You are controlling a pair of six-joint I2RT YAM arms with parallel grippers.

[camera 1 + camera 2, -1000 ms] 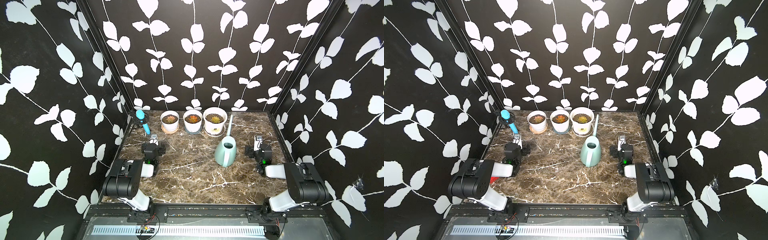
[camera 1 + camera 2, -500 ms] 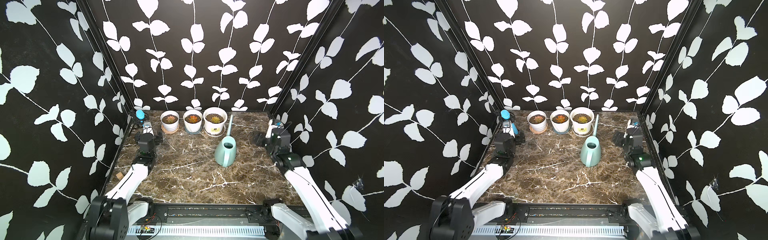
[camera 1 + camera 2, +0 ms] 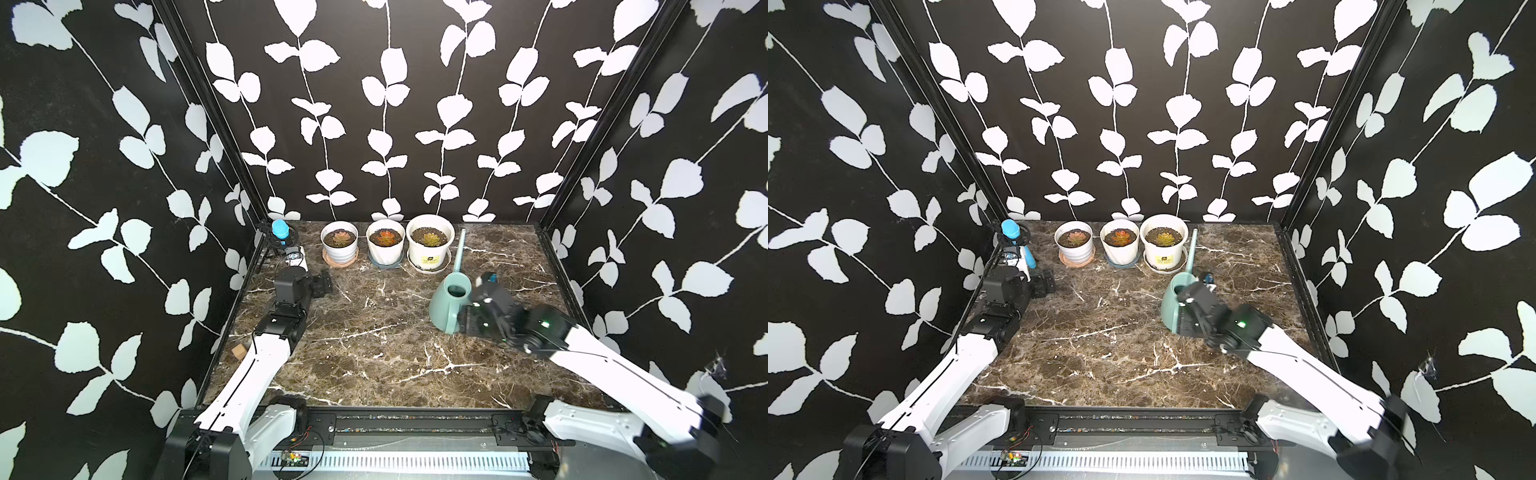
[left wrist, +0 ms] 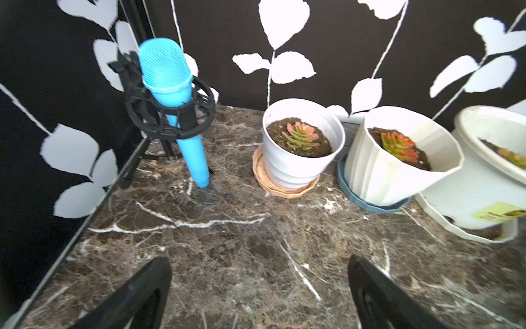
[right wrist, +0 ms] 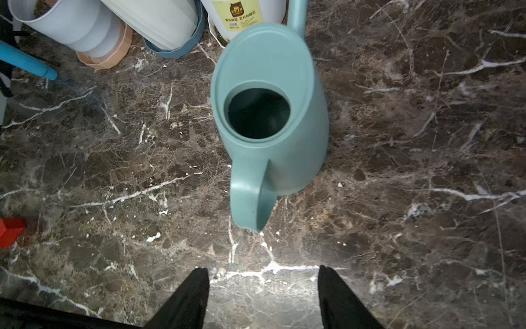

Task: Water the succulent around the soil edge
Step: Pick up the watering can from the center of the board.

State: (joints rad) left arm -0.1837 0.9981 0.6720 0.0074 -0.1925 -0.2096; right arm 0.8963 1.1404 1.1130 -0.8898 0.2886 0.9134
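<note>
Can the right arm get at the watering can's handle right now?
Probably yes: the right arm faces the watering can, its jaws apart and lined up on the handle, only bare marble between.

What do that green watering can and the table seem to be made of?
The watering can looks like moulded plastic: matte teal, smooth, handle in one piece with the body. The table looks like polished brown marble with white veins and glare, though possibly a printed laminate.

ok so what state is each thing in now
watering can: upright on table, ungripped
right gripper: open, empty, near can's handle
left gripper: open, empty
small pot: upright on tan saucer
middle pot: upright on blue saucer
labelled pot: upright on white saucer
microphone: tilted in stand
</note>
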